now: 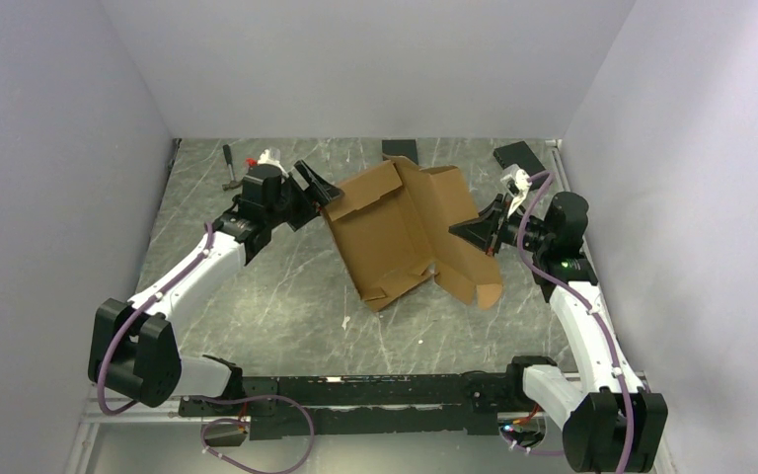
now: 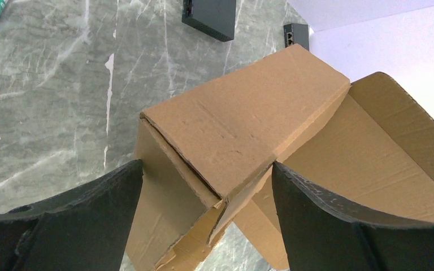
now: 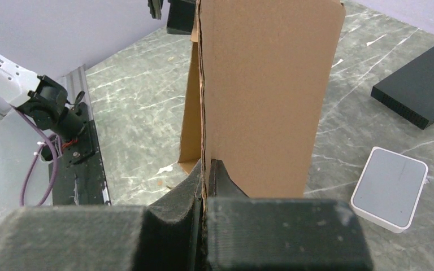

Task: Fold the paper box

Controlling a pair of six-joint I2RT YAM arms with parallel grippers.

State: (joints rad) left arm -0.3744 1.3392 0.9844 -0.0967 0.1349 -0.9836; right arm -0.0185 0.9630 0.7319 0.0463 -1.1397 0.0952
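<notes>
Mid-table, lifted and tilted: box (image 1: 405,232) — one, half-formed, walls partly raised, its lower end down near the table (image 1: 257,286). Right gripper (image 3: 206,169): one, clenched on the edge of an upright panel. Left gripper (image 2: 206,168): one, released, fingers straddling a folded corner without visibly pressing it. Step judged in hand: closing that corner. To do it well, hold the right pinch firm as an anchor, lay the left fingers flat beside the crease and push along the score, not across it, so the board neither buckles nor twists free. Slabs (image 1: 400,149): two, at the far edge. Case (image 3: 390,189): one, white, near a slab.
</notes>
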